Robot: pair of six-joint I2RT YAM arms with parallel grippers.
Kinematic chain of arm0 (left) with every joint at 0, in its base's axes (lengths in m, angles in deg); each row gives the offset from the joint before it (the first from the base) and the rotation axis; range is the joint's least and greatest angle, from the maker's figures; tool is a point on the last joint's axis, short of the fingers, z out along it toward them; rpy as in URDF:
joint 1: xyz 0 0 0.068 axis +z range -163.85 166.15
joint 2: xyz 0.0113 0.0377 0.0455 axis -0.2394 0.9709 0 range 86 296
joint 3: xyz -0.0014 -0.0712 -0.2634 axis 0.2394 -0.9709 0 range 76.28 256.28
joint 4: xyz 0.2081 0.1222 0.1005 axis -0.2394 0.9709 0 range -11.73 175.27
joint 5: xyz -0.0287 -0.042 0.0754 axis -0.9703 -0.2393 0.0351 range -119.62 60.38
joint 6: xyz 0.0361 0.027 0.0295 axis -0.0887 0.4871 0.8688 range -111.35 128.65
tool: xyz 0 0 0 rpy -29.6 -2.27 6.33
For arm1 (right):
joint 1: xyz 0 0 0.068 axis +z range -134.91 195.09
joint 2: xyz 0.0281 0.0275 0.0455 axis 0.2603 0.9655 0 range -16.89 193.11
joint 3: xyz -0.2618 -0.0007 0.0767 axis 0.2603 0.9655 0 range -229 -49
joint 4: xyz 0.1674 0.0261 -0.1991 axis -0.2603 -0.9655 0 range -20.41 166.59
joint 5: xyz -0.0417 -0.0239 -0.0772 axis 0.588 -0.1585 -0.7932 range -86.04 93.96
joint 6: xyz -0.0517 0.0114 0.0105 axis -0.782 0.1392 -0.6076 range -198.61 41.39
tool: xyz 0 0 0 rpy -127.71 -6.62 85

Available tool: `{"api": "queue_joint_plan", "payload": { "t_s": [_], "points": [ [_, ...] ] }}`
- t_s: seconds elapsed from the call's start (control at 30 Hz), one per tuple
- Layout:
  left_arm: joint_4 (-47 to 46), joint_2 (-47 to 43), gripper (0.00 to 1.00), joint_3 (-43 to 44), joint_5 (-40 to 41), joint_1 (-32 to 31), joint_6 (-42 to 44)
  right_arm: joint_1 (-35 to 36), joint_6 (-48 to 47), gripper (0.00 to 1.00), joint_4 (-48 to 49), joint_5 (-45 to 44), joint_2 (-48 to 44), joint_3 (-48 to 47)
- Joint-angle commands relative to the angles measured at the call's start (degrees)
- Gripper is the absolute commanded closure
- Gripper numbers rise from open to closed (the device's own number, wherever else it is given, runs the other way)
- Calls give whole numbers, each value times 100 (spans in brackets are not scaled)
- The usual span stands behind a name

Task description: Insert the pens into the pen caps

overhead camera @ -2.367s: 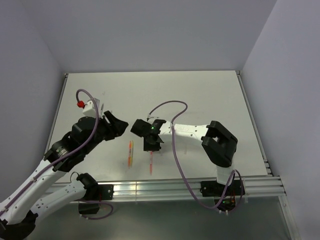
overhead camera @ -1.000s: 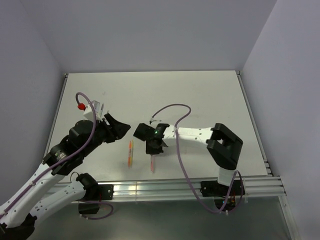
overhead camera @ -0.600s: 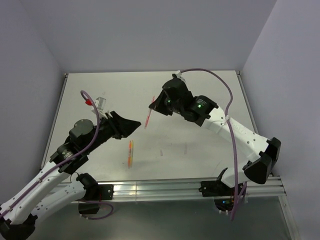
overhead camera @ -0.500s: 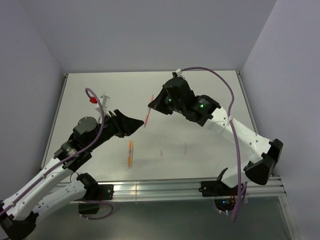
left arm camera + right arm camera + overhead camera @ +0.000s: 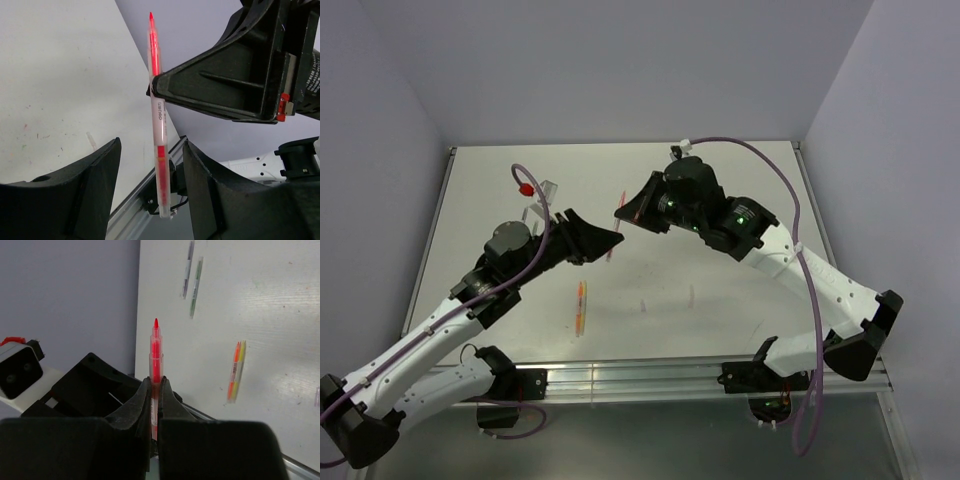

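Observation:
My right gripper [image 5: 155,385] is shut on the red pen [image 5: 155,347] and holds it in the air above the table, tip pointing away from the fingers. It also shows in the top view [image 5: 632,210]. My left gripper [image 5: 150,185] is open. The red pen's [image 5: 159,145] lower end hangs between its two fingers [image 5: 92,190] without touching them. In the top view the left gripper [image 5: 608,238] meets the pen. An orange pen and a yellow pen [image 5: 581,306] lie side by side on the table, also in the right wrist view [image 5: 236,371]. A grey pen [image 5: 188,269] and a green pen [image 5: 195,286] lie side by side farther off.
A small clear cap [image 5: 91,141] lies on the white table [image 5: 740,190], and two faint clear caps [image 5: 644,305] show near the middle front. The aluminium rail [image 5: 650,375] runs along the near edge. Grey walls close in the back and sides.
My right gripper took the red pen off the table and lifted it up and back. My left arm rose and reached right until its open fingers came round the pen's lower end.

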Motion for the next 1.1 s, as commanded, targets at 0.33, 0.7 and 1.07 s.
{"api": "queue_joint_plan", "payload": {
  "t_s": [0.33,0.7,1.07],
  "points": [
    [-682,102,52,109,-353,39,-211,345,355,100,1050,8,-428,624],
    [-735,40,75,29,-415,39,-317,512,381,100,1578,-107,-622,870],
    [-717,67,100,30,-397,39,-264,863,206,100,1587,-300,-841,1300]
  ]
}}
